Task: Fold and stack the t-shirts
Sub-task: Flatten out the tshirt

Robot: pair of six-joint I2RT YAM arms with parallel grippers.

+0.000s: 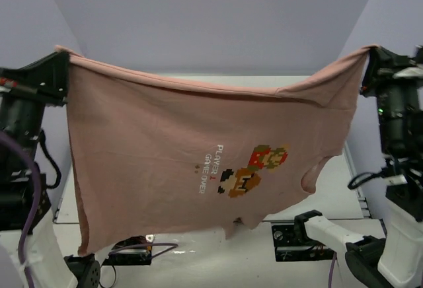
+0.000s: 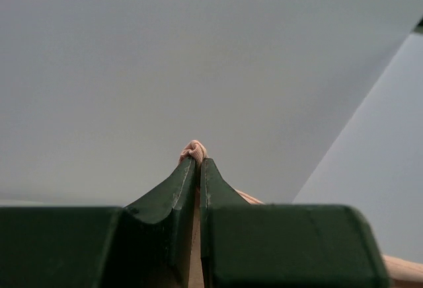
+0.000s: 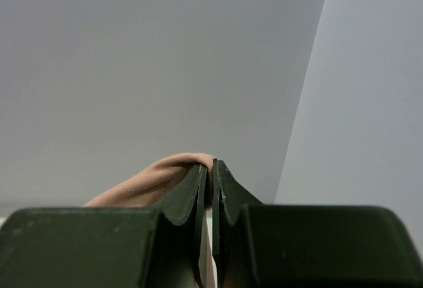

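The shirt (image 1: pixel 165 149) hangs spread in the air above the tabletop (image 1: pixel 334 192). The left jaws and right jaws each pinch an upper corner. It looks light, soft and floppy, so corners or seams give the surest hold.

Soft, even light fills the top view, with no glare, and the walls read a pale lilac-grey. The shirt (image 1: pixel 185 143) is evenly lit, its print sharp enough to read. The table (image 1: pixel 337 195) beside it stays bright. The upper right edge is slightly blurred. Both wrist views are dimmer and flat, and the dark fingers (image 2: pixel 165 202) (image 3: pixel 185 202), up close, look soft against plain grey walls.
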